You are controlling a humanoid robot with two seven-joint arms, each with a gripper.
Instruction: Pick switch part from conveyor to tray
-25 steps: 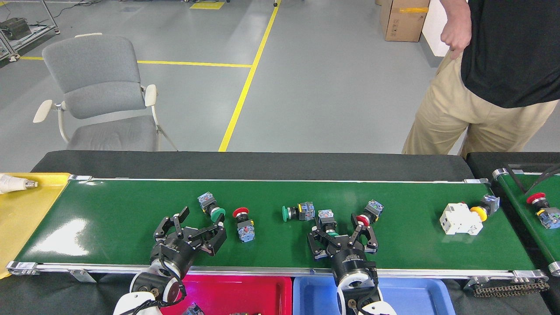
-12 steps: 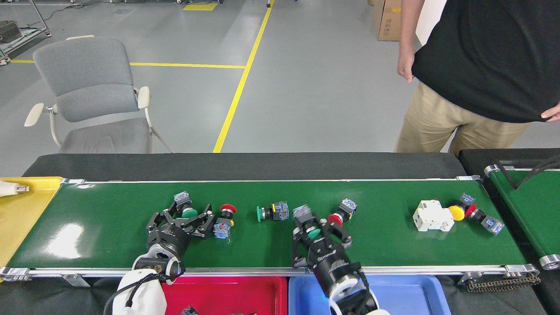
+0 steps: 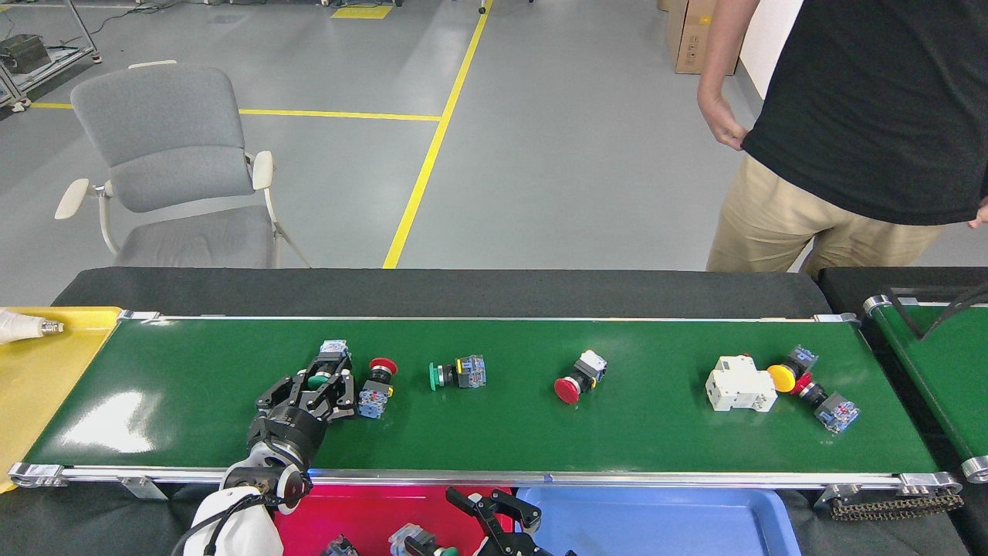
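Head view: conveyor (image 3: 193, 401), long glossy green belt with silver rails, runs across the frame with several switch parts on it. Below its near rail sit a red tray (image 3: 370, 513) and a blue tray (image 3: 695, 521). A person (image 3: 857, 147) in a black shirt stands behind the far right end; a grey chair (image 3: 174, 162) is far left on the floor; a yellow tray (image 3: 38, 378) is at the belt's left end.

Progress: partway, as I judge it. One green-capped part (image 3: 421, 544) lies low over the red tray beside the right gripper (image 3: 494, 510), whose jaws are spread apart with nothing between them, so it looks just released there. Left gripper (image 3: 320, 386) is on the belt with its fingers closed round the green switch part (image 3: 323, 371), not yet lifted. Left on the belt: red switch (image 3: 376, 382) just beside the left gripper, green-and-blue switch (image 3: 457, 374) mid-belt, red mushroom switch (image 3: 579, 378) right of centre, then the white breaker (image 3: 739, 384) touching a yellow switch (image 3: 787, 372), and another red switch (image 3: 822, 403) by them.

Versus half a second ago: right arm has pulled off the belt down to the trays, taking the green-capped part it was gripping; its jaws, then closed on that part, are now apart. Left gripper has closed further on its green switch. All belt parts have drifted left. The person has shifted slightly.
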